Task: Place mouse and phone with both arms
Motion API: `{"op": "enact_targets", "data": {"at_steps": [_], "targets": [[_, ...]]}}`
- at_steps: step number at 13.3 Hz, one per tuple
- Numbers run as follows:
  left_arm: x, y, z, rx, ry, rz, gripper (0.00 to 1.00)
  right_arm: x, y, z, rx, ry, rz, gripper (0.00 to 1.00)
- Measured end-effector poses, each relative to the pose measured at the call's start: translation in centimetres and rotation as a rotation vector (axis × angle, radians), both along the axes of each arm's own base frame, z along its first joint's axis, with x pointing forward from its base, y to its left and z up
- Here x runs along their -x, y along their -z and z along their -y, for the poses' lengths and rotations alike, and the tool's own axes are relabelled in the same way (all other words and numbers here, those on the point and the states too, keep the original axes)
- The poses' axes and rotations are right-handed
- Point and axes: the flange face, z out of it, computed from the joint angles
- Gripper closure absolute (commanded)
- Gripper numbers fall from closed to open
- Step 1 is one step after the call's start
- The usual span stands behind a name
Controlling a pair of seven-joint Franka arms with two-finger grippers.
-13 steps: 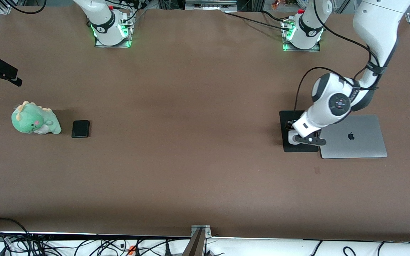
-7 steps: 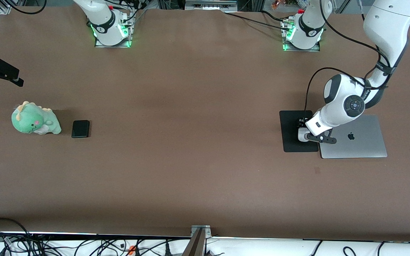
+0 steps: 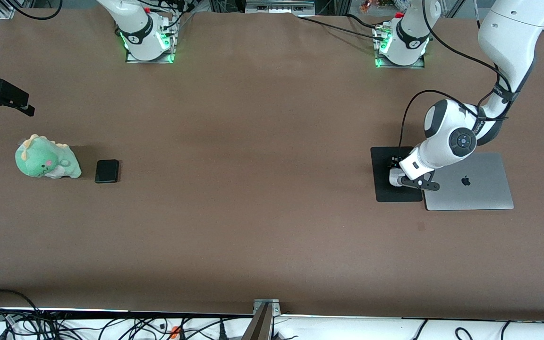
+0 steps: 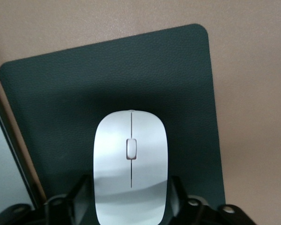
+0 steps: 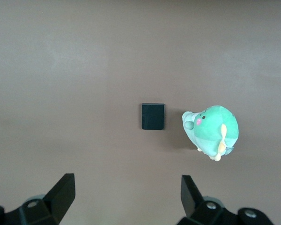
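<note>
White mouse [image 4: 130, 166] on the black mouse pad [image 4: 112, 89], between the opening jaws of the left gripper [image 4: 131, 199], beside a closed silver laptop [image 3: 468, 182] toward the left arm's end of the brown tabletop [image 3: 253, 189]. Black phone [image 3: 106, 171] flat on the tabletop toward the right arm's end, just beside a green dinosaur plush [image 3: 45, 163], not touching it. Right gripper [image 5: 126, 197] high over the tabletop near the phone, jaws spread wide and holding nothing.
</note>
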Motion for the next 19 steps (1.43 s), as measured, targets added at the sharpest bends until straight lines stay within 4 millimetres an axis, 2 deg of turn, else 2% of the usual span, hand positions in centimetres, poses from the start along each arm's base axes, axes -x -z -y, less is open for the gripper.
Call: {"op": "enact_targets", "data": {"at_steps": [2,3,5,7,12,14,16,19], "targets": [[-0.6,-1.0,-0.1,-0.006,-0.002,0.009,0.00,0.0,0.0,-0.2,0.000,-0.004,-0.001,0.00],[-1.0,-2.1,-0.1,-0.016,0.000,0.008,0.00,0.0,0.1,-0.3,0.000,-0.005,-0.001,0.00],[-2.2,-6.2,0.0,-0.046,0.009,0.011,0.00,-0.1,0.1,-0.4,0.000,-0.007,-0.001,0.00],[-3.3,-12.1,-0.2,-0.091,0.000,0.012,0.00,-0.1,0.1,-0.4,0.000,-0.008,-0.001,0.00],[-4.7,-28.8,-1.4,-0.123,-0.072,-0.041,0.00,-0.1,0.1,-0.3,0.010,-0.008,0.003,0.00],[-5.0,-34.2,-2.3,-0.126,-0.091,-0.034,0.00,-0.1,0.1,-0.3,0.012,-0.008,0.003,0.00],[-5.1,-37.5,-2.7,-0.123,-0.103,-0.005,0.00,-0.1,0.1,-0.3,0.012,-0.008,0.003,0.00],[-4.7,-39.5,-2.7,-0.126,-0.107,0.012,0.00,-0.1,0.1,-0.3,0.012,-0.003,0.003,0.00]]}}
